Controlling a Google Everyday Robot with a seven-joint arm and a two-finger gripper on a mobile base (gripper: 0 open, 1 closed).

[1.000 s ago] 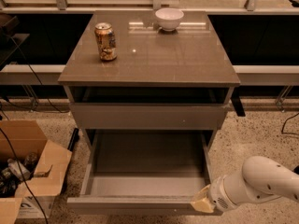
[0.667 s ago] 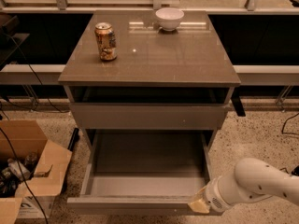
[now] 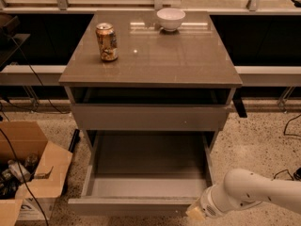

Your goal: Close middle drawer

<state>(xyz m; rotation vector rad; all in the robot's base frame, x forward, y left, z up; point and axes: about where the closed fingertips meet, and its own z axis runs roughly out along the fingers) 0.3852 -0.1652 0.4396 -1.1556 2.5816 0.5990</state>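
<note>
Your gripper sits low at the front right corner of the middle drawer, which lies pulled open to its left. You cannot tell whether the gripper is spread.

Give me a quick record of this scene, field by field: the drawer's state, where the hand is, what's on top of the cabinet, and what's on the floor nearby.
Middle drawer: pulled far out, nothing visible inside
Hand: low, at the right end of the drawer's front; contact cannot be told
Cabinet top: can upright at left, white bowl at the back edge
Floor: open cardboard box left of the cabinet, clutter inside
Task status: drawer not yet closed
</note>
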